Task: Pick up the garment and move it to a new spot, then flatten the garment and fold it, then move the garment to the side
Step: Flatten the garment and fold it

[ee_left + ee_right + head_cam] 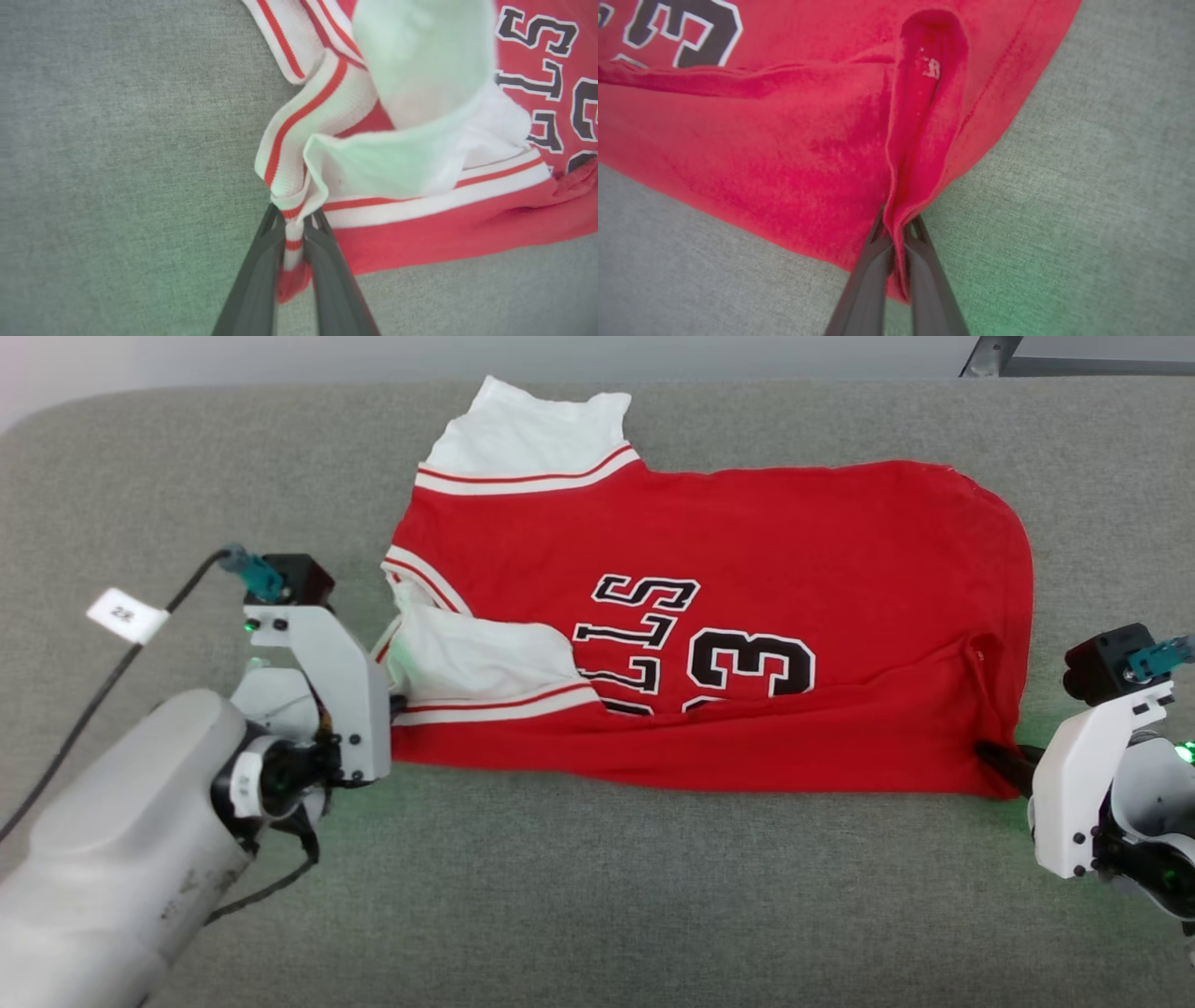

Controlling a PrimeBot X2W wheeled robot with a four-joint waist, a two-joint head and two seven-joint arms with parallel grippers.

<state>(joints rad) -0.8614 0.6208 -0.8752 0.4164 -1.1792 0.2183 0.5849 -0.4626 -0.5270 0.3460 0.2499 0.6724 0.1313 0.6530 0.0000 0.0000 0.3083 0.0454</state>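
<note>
The garment, a red jersey T-shirt with white striped sleeves and black lettering, lies spread sideways across the grey surface with its near edge folded over. At its left end my left gripper is shut on the striped trim by the near sleeve; the left wrist view shows that trim pinched between the dark fingers. My right gripper is shut on the near right hem corner. A raised fold of red cloth runs into the right fingers.
A grey fabric surface carries everything, with room in front of and on both sides of the shirt. A black cable with a white tag trails from my left wrist. A pale wall band and a dark frame lie beyond the far edge.
</note>
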